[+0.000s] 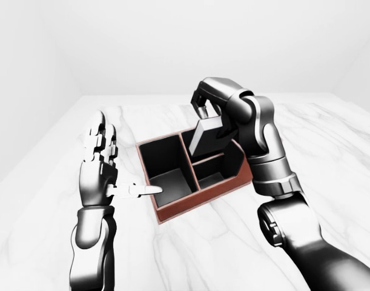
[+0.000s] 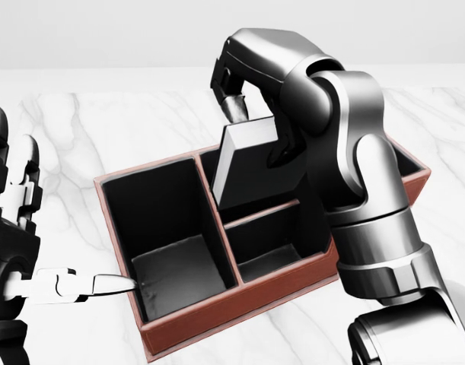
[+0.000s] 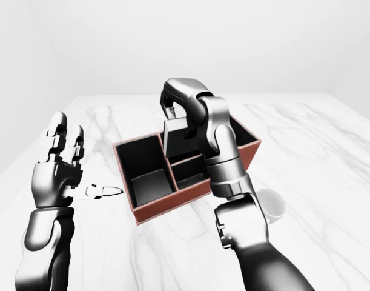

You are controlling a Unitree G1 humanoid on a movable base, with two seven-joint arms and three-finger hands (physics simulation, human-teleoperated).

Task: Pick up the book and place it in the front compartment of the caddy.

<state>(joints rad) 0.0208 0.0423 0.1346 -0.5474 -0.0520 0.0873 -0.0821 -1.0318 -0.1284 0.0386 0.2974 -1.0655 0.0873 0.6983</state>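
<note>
Right robot hand [image 2: 236, 91] grasping the book [image 2: 243, 163], tilted over the caddy [image 2: 217, 319] compartment at 12 o'clock, left robot hand [image 1: 100, 167] released at 9 o'clock, marble surface [image 1: 330, 151]

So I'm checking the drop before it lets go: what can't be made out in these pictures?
- Book: its far side, hidden in every view.
- Right hand: the finger contact on the book's far side, covered by the arm.
- White cup: partly behind the right forearm, right-eye view only.
- Left hand: cut off by the head view's left edge.
</note>
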